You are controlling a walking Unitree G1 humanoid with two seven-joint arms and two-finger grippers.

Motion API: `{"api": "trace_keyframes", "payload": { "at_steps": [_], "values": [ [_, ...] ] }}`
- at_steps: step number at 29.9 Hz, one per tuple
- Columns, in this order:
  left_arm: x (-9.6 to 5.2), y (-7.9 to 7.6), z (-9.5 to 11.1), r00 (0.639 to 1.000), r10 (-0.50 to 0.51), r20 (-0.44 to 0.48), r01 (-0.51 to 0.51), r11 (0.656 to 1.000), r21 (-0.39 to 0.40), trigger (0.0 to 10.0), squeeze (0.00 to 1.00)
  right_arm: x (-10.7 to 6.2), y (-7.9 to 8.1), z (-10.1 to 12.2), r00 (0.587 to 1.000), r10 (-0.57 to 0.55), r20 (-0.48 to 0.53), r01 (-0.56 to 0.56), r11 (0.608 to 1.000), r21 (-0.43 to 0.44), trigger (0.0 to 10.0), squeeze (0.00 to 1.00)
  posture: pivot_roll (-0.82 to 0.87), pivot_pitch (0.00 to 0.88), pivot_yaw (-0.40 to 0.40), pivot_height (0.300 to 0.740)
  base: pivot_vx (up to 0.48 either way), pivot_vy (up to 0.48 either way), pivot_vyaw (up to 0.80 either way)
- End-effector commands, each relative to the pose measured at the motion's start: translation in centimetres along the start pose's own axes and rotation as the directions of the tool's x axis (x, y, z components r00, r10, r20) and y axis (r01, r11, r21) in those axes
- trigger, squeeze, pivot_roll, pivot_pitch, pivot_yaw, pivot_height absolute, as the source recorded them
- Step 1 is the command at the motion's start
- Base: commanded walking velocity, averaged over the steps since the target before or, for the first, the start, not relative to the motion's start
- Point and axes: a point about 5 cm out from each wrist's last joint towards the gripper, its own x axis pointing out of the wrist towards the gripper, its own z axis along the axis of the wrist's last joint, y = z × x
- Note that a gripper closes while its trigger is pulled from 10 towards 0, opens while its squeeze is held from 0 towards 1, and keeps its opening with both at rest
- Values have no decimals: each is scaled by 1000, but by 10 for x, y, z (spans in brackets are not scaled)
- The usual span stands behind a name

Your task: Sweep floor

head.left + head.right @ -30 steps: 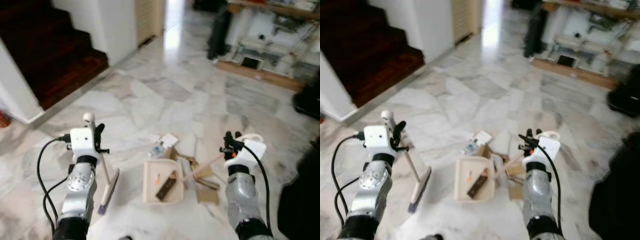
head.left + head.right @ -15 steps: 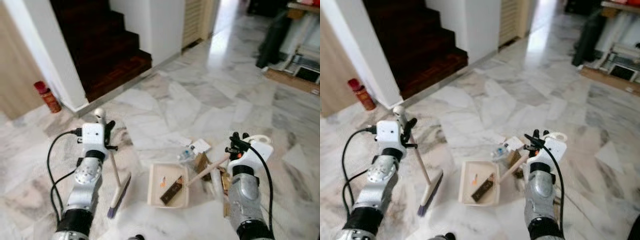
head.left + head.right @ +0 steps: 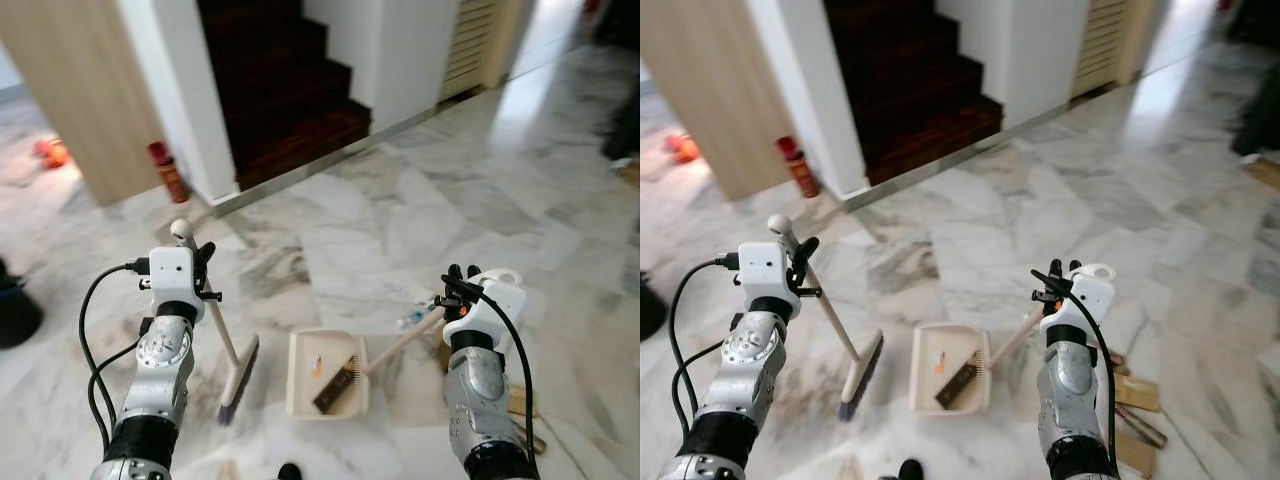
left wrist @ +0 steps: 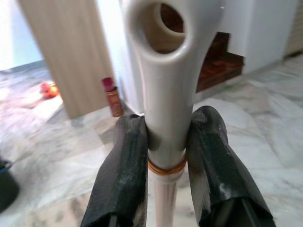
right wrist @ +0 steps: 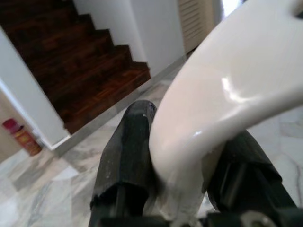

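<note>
Open marble ahead, clutter low and to the right

The marble floor (image 3: 400,220) lay bare from the robot out to the dark wooden stairs (image 3: 285,95), giving wide room to pass. Between the arms, the dustpan (image 3: 327,374) sat on the floor with the broom (image 3: 232,370) slanting just beside it on the left. Scraps of cardboard (image 3: 1137,392) lay near the right arm. A red spray can (image 3: 165,172) stood against the white wall end (image 3: 185,110), and a dark object (image 3: 15,315) sat at the far left edge.
</note>
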Motion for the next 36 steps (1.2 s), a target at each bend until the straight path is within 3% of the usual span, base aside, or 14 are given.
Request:
{"api": "trace_keyframes", "payload": {
  "at_steps": [1, 23, 36],
  "values": [
    [2, 7, 9, 998, 31, 48, -31, 1000, 0, 10000, 0, 5, 5, 11, 999, 20, 45, -20, 1000, 9, 10000, 0, -39, 0, 1, 740, 0, 0, 756],
    [1, -1, 5, 999, 14, 29, -13, 1000, -16, 10000, 0, 6, 6, 10, 999, 35, 34, -36, 999, 8, 10000, 0, -53, 0, 7, 740, 0, 0, 725],
    [-1, -2, 4, 1000, 12, 27, -12, 1000, -14, 10000, 0, 6, 3, 9, 999, 28, 16, -28, 1000, 13, 10000, 0, -53, 1, -1, 740, 0, 0, 431]
  ]
}}
